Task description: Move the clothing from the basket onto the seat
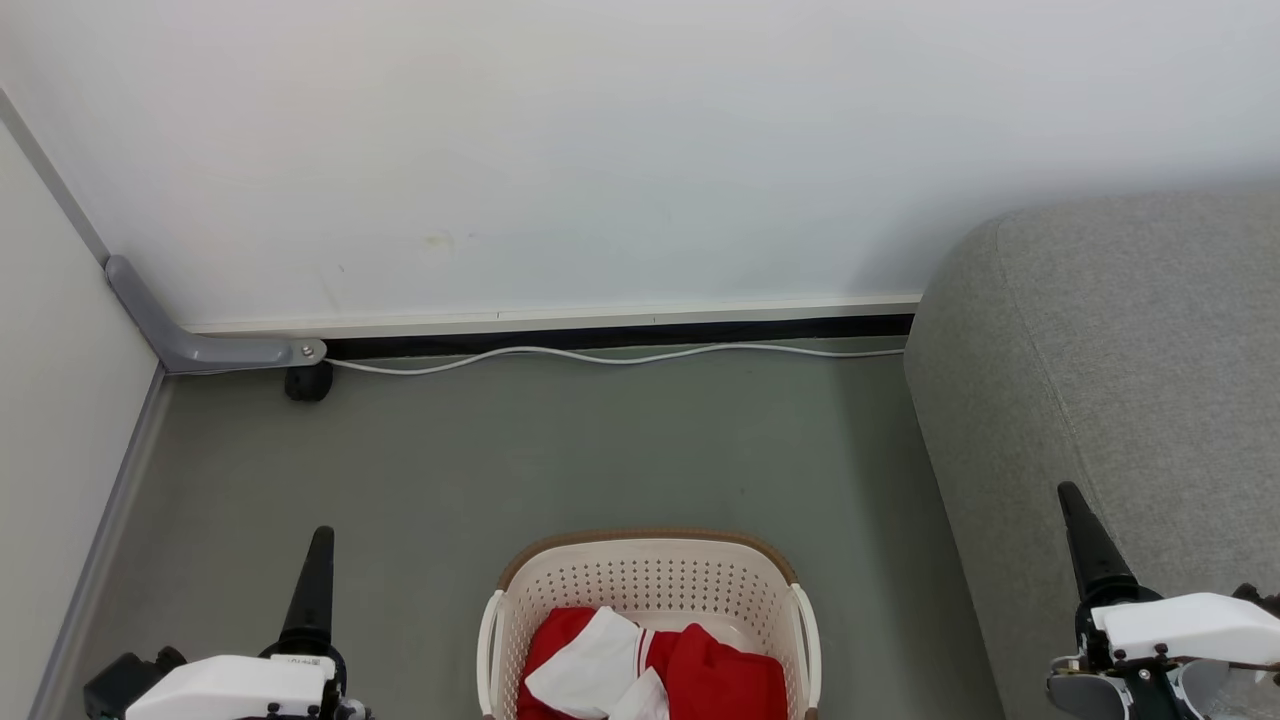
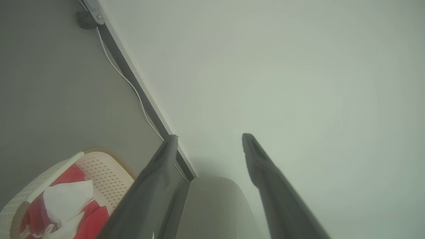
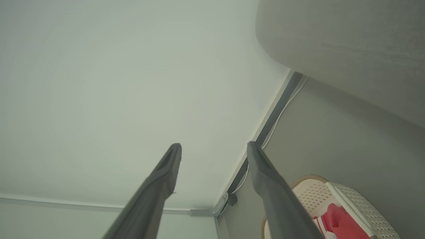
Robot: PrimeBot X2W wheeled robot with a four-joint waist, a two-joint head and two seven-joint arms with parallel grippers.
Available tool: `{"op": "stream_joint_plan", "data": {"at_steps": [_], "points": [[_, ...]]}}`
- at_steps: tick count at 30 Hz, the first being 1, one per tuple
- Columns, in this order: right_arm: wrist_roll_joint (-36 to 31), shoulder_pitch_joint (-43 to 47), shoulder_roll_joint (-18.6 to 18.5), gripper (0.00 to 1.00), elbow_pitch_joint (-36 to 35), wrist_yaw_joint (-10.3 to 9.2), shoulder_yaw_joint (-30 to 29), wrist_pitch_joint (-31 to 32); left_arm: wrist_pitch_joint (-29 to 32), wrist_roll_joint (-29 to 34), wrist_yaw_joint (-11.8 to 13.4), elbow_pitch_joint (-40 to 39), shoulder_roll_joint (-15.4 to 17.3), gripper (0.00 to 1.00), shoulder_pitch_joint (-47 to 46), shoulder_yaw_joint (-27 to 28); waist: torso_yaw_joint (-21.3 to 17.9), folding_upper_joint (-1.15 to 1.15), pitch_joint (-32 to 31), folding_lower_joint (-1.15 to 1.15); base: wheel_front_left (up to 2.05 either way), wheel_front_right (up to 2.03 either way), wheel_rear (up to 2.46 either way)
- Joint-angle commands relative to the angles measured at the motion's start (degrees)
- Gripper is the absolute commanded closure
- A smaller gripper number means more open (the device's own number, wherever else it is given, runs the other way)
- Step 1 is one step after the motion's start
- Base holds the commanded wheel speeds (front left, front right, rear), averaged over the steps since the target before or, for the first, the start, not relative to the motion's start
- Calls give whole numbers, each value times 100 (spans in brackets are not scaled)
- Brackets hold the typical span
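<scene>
Red clothing (image 1: 725,685) cropped below.

Home corner: sofa (image 1: 1120,350), laundry basket (image 1: 650,578)

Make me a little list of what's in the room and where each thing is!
basket: cream with a brown rim, on the grey floor
clothes: red and white, piled in the basket
sofa: grey, on the robot's right of the basket
left gripper: open, holding nothing
right gripper: open, holding nothing
cable: white, along the foot of the wall
</scene>
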Motion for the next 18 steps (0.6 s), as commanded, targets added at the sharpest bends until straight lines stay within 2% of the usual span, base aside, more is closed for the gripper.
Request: {"op": "stream_joint_plan", "data": {"at_steps": [1,18], "points": [[-121,-311,-119,0,-120,20,68,-68,-46,112,-24,-122,96,0,-396,94,0,0,-1,-1,0,0,0],[-1686,-601,-204,0,186,21,119,-370,-349,1764,-31,42,220,0,-601,-1,-24,0,-41,-1,0,0,0]]}}
